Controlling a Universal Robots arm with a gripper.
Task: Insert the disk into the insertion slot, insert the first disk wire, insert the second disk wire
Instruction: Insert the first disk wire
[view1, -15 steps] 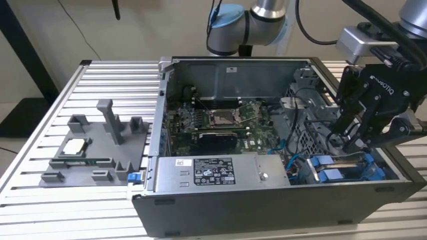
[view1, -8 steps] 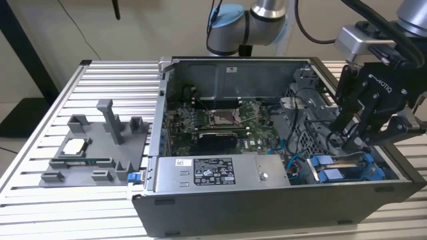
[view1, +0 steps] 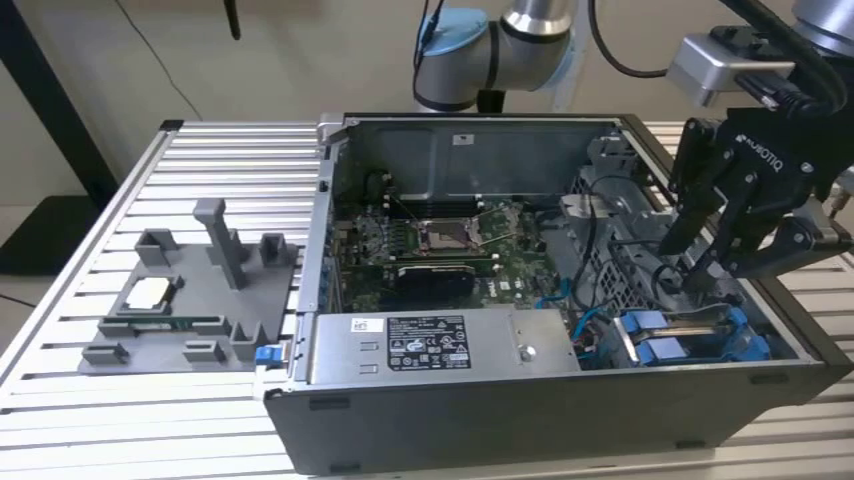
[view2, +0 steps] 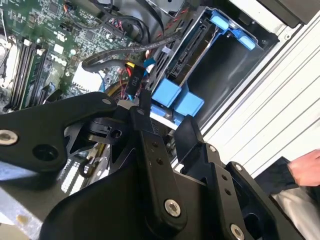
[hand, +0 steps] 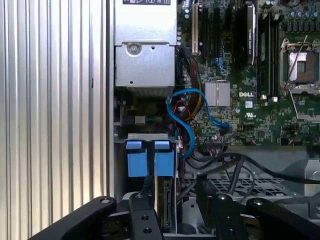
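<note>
The disk (hand: 161, 200) stands edge-on in the insertion slot (view1: 694, 328) at the case's front corner, on the exterior view's right. Its blue carrier tabs (hand: 137, 159) stick up beside it. The disk's connector edge (view2: 187, 47) looks bare. My gripper (view1: 690, 268) hangs just above the slot, open, with nothing clamped between its fingers (hand: 145, 215). A black plug on yellow and red wires (view2: 132, 82) lies loose just beyond the fingertips in the second wrist view. A blue data cable (hand: 185, 125) loops beside the bay, over the motherboard's edge.
The open computer case (view1: 534, 410) sits on a slatted metal table. A grey power supply box (view1: 427, 342) lies next to the bay, and the motherboard (view1: 427, 240) is behind it. A grey parts fixture (view1: 187, 300) stands at the exterior view's left. A person's hand (view2: 306, 170) is outside the case.
</note>
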